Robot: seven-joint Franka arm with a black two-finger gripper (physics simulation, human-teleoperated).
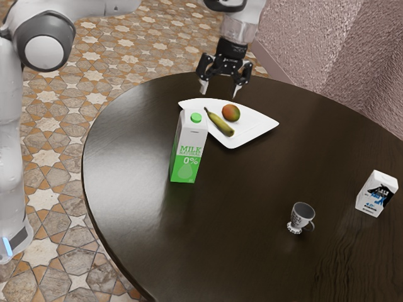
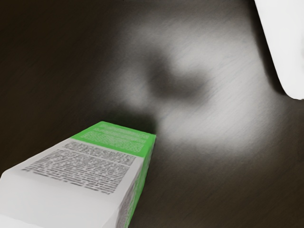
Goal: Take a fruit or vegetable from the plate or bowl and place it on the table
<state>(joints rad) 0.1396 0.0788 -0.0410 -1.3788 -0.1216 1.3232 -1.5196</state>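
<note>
Claw (image 1: 220, 90) spread, nothing between the fingers. Candidates both on the white plate (image 1: 257, 126): banana (image 1: 220, 123) and mango (image 1: 231, 112), close together. Either fits the task.

Banana: probably light, firm skin, bruises if squeezed. Grip across mid-length, fingers either side, modest force. Mango: likely heavier, smooth, rounder, may roll or slip; take it at its widest. Tight gap between them, so a finger could nudge the neighbour.

Watch the milk carton (image 1: 187, 148): tall, just beside the plate, tippable. Lift clear of the plate rim before going sideways. Best open room: tabletop (image 1: 296, 151) toward the exterior view's right, short of mug (image 1: 302, 214) and small carton (image 1: 376, 194).
</note>
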